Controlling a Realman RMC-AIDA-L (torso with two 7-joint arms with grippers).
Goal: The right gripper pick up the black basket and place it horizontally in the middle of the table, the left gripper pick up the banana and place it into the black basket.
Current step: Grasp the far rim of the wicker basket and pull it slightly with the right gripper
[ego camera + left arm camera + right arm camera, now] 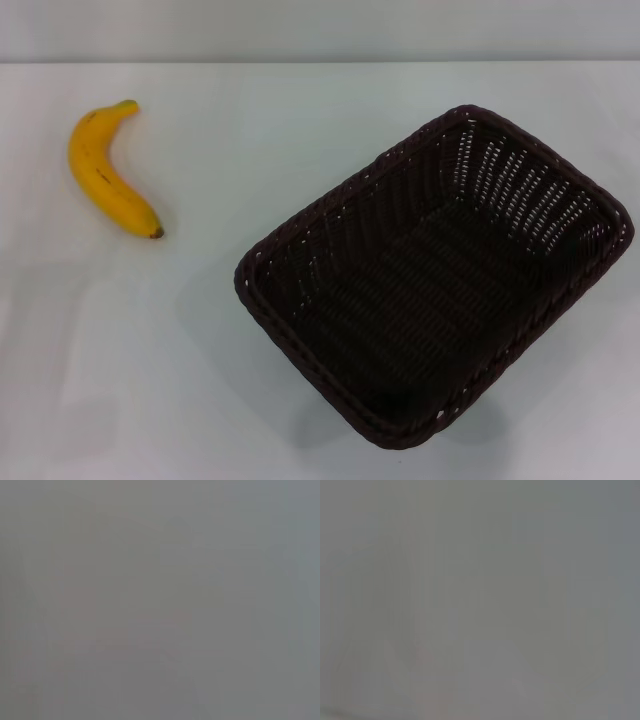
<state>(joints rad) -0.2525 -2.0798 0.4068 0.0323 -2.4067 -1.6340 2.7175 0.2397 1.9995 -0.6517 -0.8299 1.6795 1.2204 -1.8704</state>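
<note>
The basket (435,280) sits on the white desk (120,380), right of centre and toward the near side, turned at a slant so one corner points at the far right and another at the near edge. It stands upright and holds nothing. The banana (108,172) lies on the desk at the far left, well apart from the basket, its dark tip nearest the basket. Neither claw appears in the head view, and both wrist views show only flat grey, so their state cannot be told.

Head view looks steeply down at the table (300,120); both wrist views show only grey.
</note>
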